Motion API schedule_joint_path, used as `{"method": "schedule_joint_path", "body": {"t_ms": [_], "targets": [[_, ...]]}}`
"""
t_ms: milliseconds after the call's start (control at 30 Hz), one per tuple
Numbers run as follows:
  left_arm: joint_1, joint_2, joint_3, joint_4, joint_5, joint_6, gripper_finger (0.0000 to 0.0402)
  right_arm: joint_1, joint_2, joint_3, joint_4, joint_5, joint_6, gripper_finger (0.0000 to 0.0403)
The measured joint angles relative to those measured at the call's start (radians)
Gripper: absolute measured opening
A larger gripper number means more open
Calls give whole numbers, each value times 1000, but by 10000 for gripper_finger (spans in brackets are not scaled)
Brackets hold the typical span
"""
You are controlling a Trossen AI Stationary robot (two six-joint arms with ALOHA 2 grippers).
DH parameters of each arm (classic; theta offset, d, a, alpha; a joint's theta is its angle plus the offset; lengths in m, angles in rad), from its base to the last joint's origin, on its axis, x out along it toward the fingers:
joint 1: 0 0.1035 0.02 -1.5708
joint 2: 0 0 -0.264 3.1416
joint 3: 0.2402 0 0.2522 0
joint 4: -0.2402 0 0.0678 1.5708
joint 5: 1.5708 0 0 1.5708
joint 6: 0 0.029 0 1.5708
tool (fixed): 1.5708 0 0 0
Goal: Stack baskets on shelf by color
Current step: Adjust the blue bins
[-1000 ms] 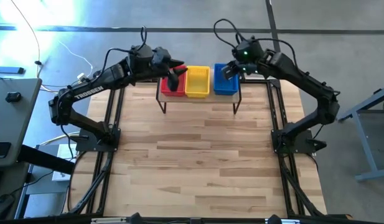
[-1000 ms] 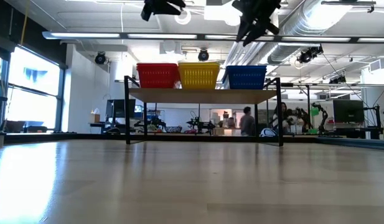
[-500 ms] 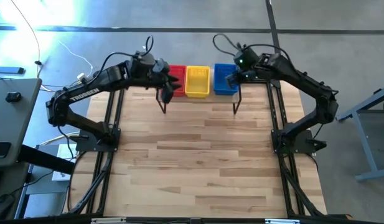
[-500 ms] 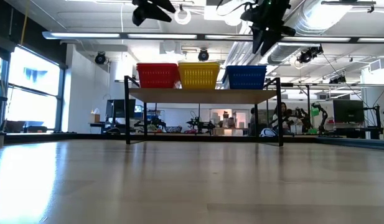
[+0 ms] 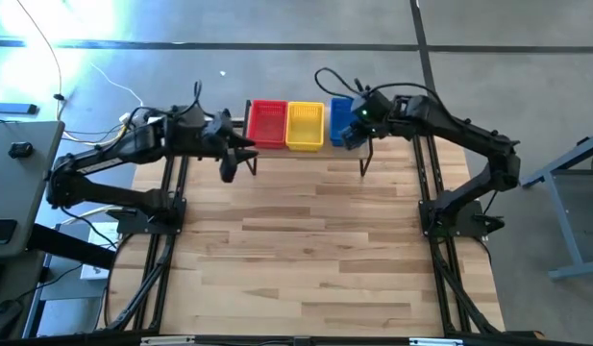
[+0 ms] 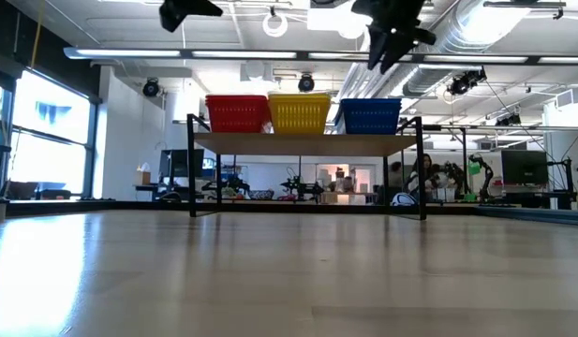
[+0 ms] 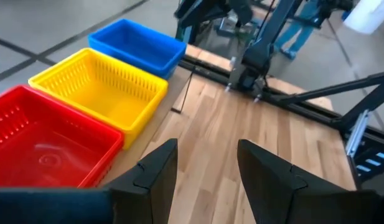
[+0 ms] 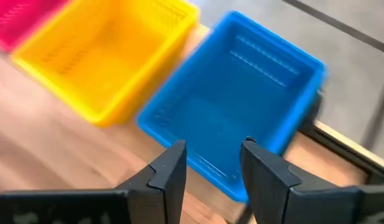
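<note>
Left gripper [image 7: 201, 177]: the jaws stand apart with nothing between them. It hangs just off the left end of the shelf [image 5: 306, 152], over the tabletop [image 5: 315, 240], beside the red basket stack [image 5: 267, 123].

Right gripper [image 8: 210, 171]: the jaws also stand apart and hold nothing. It hangs above the blue basket stack [image 5: 342, 120] at the right end of the shelf, with the blue basket's open mouth directly beyond its fingers in the right wrist view.

Step in hand: judged from the layout, the stacking appears complete. Three stacks stand in a row on the shelf, red, yellow basket stack [image 5: 306, 125], blue, each touching or just beside its neighbour. No loose basket shows on the tabletop. How many baskets each stack contains cannot be counted from these views.

Next move: most likely the right arm moves in further over the blue basket, while the left stays near the shelf's left end. This calls for a careful approach of the right gripper to the blue basket, so that no finger catches the stack and shifts it.

Materials and shapes:
- Baskets: rectangular moulded plastic, slightly tapered walls, fine perforated mesh sides, smooth glossy floor, rolled rim. They appear light and easily nudged.
- Shelf: flat light-wood board on thin black metal legs, level in the low view.
- Tabletop: pale butcher-block planks, smooth finish.
- Fingers [image 7: 157, 171]: dark, matte, angular.
</note>
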Motion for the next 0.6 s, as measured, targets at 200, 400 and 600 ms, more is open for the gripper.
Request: {"method": "schedule_joint_path", "body": {"t_ms": [200, 400, 600], "targets": [[-15, -56, -12, -9, -1, -1, 158, -38, 43, 0, 66, -115, -141, 135], [-27, -86, -12, -9, -1, -2, 158, -90, 107, 0, 37, -167, -151, 135], [-38, -88, -12, -12, 0, -2, 158, -109, 146, 0, 32, -214, -154, 135]]}}
